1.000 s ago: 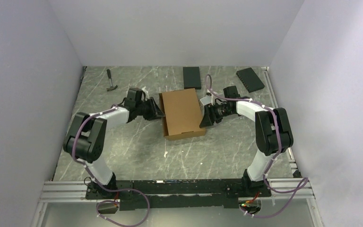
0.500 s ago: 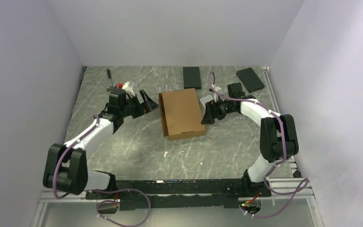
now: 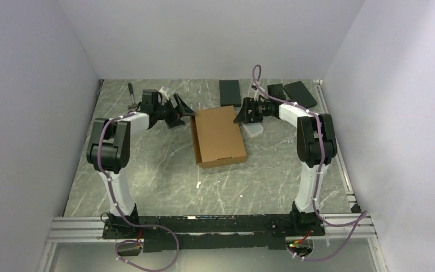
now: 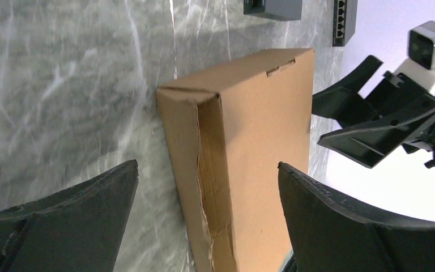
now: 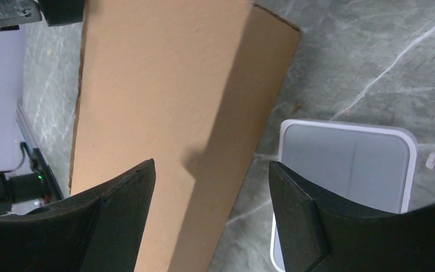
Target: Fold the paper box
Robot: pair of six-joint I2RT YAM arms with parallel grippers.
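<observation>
The paper box (image 3: 218,136) is plain brown cardboard, folded into a shallow closed shape, lying flat mid-table. My left gripper (image 3: 180,110) hovers off its far left corner, open, with nothing between its fingers. In the left wrist view the paper box (image 4: 249,147) stands ahead of the left gripper (image 4: 207,165), showing a side seam that gapes slightly. My right gripper (image 3: 243,110) is open off the far right corner, apart from the box. The right wrist view shows the paper box (image 5: 164,102) beyond the open right gripper (image 5: 212,163).
A small white case (image 3: 253,129) lies by the box's right side, also seen as the white case (image 5: 345,164). Two black slabs (image 3: 230,92) (image 3: 300,94) lie at the back. A hammer (image 3: 131,93) rests at the far left. Walls close in on three sides.
Both grippers have left the box's sides, opened wider and moved toward the table's far end. The white case now shows beside the box. The box has stayed put.
</observation>
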